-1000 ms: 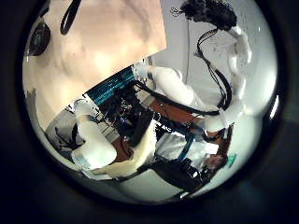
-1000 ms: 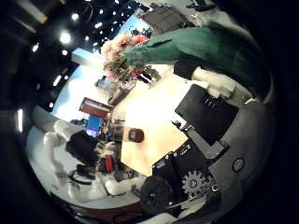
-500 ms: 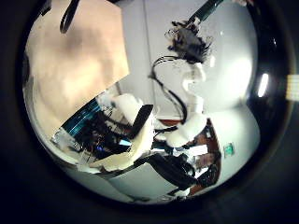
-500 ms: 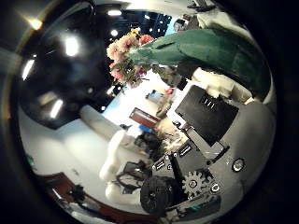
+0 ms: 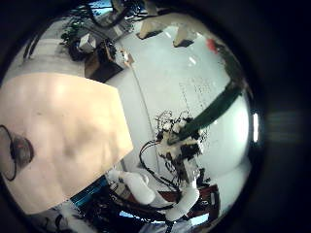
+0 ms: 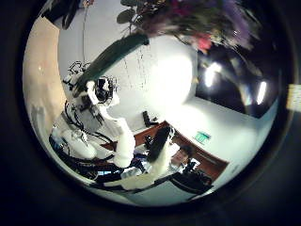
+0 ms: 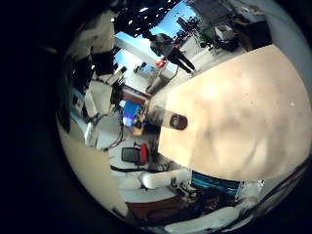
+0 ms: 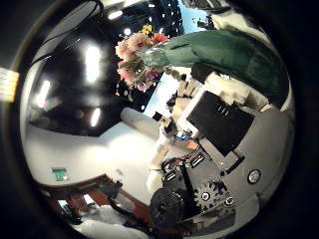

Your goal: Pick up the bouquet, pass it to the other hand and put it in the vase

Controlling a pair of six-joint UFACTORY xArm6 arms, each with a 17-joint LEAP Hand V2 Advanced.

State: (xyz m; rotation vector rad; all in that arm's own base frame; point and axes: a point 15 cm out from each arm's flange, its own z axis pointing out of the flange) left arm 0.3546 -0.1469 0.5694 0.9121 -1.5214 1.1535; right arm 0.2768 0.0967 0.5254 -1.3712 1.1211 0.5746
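The bouquet (image 8: 137, 55), a bunch of flowers in a long paper wrap (image 8: 229, 55), lies across my right palm, with that hand's fingers (image 8: 221, 121) curled beside the wrap. In the left thumb side palm view the flower heads (image 6: 193, 19) hang close, and the wrap (image 6: 113, 52) runs down to my right hand (image 6: 99, 90), which grips its lower end. The left little finger side palm view shows the same hand (image 5: 180, 146) holding the wrap (image 5: 222, 97) upright. The vase (image 7: 177, 121) is a clear glass cylinder with a dark base, standing on the table (image 7: 239, 107), also visible at the table's far side (image 5: 15, 155). My left hand's fingers show only in part.
The pale table top (image 5: 68, 126) lies below both hands, bare apart from the vase. Past its edge are desks, screens and chairs (image 7: 132, 154).
Both palm views have swung away from the table. The bouquet stays in the right hand, and its flowers now show close in the left thumb side view.
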